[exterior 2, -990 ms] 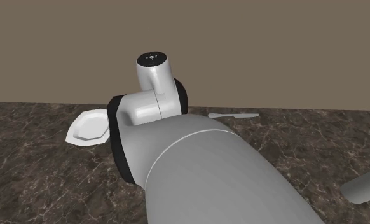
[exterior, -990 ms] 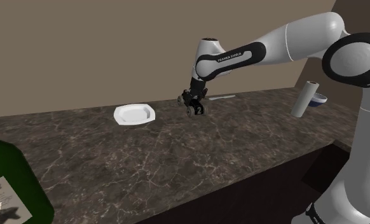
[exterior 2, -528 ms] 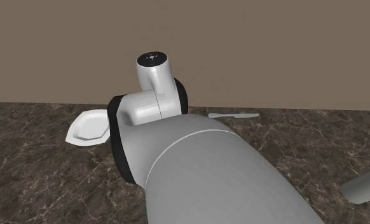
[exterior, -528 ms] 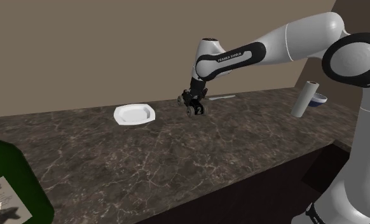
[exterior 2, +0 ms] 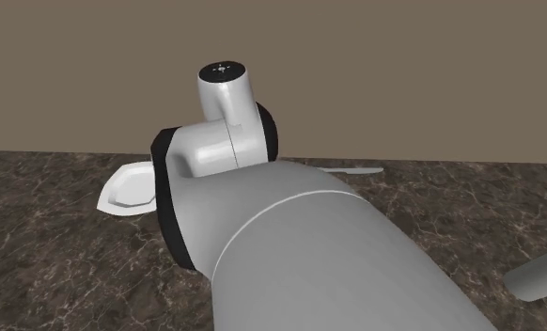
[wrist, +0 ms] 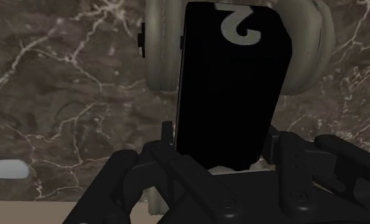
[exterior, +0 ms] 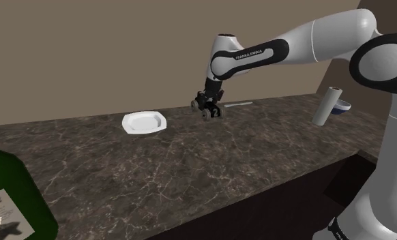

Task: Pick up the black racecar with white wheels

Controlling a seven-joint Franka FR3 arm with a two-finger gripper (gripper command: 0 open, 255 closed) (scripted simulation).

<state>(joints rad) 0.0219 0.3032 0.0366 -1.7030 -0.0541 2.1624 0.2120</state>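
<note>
The gripper [exterior: 209, 104] has its black fingers clamped on the black racecar [exterior: 213, 114]. White wheels and a white number 2 are showing. The car sits near the white plate [exterior: 144, 123], on the plate's right in the shoulder view.

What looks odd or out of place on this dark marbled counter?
Nothing is spilled or broken. The one misfit is the black toy racecar with pale wheels, clasped by the black gripper near a white plate.

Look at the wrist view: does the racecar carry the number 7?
No, the black racecar bears a white 2 at its end between the pale wheels.
</note>
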